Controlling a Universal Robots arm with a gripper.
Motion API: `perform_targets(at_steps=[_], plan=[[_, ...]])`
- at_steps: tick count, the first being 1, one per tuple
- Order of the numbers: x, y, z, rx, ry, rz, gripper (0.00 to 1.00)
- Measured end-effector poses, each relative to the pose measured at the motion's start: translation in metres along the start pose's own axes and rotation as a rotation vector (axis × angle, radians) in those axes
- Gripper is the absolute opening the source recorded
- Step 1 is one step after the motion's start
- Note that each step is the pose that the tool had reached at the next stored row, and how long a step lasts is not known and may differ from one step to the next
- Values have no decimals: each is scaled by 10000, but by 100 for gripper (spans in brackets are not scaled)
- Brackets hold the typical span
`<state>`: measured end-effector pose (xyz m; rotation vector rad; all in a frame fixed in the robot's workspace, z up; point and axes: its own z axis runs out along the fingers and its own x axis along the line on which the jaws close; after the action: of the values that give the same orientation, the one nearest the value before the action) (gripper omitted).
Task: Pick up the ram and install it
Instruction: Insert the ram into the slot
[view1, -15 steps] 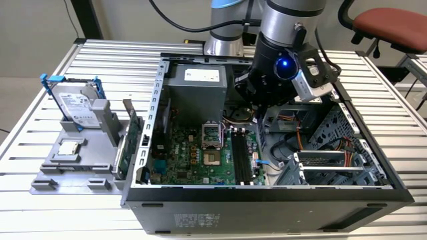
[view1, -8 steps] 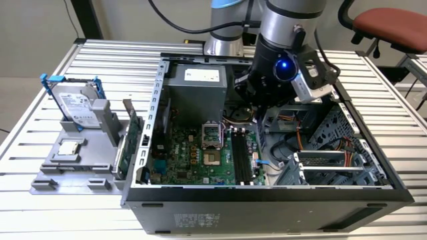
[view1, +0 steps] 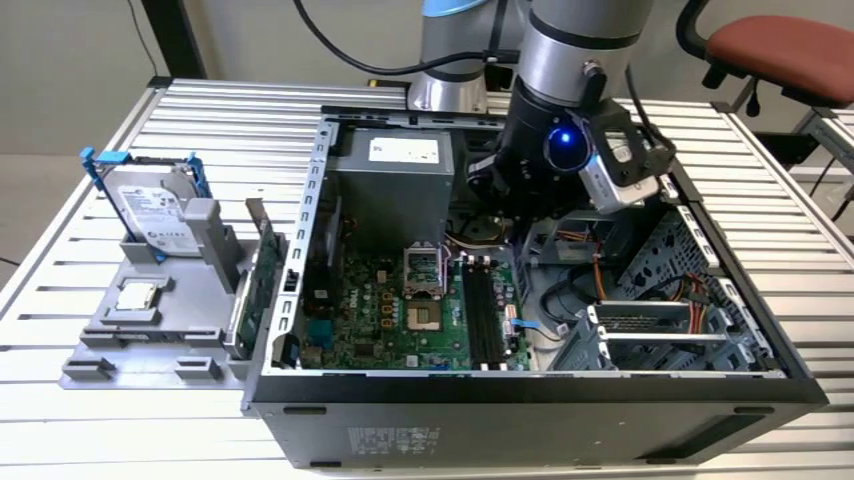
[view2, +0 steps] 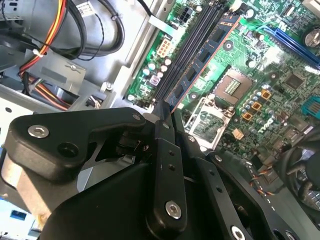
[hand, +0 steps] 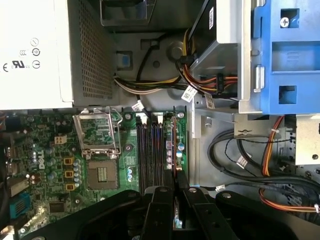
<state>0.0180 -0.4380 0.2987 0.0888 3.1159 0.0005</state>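
inside an open computer case (view1: 534, 385) on a slatted metal table (view1: 80, 420), arm reaching down over the green main board (view1: 387, 310). claw (view2: 165, 112) closed on the end of the ram (view2: 205, 55), black fingers (hand: 155, 200) pinched tight either side of the thin stick. ram standing on edge, lined up along the row of black memory slots (hand: 147, 150) just beside the empty processor socket (hand: 100, 145), lower edge at a slot; fully seated or not, cannot tell. grey power supply box (view1: 387, 185) behind the board, bundles of cables (hand: 150, 82) nearby. on a grey stand (view1: 147, 335) to the exterior view's left, close beside the case, a silver hard drive (view1: 154, 215) in blue brackets and a green circuit card (view1: 260, 270) standing upright.
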Motion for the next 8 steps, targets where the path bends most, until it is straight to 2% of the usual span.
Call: perform_targets(at_steps=[8], plan=[[3,0,138,16,-11,58,0]])
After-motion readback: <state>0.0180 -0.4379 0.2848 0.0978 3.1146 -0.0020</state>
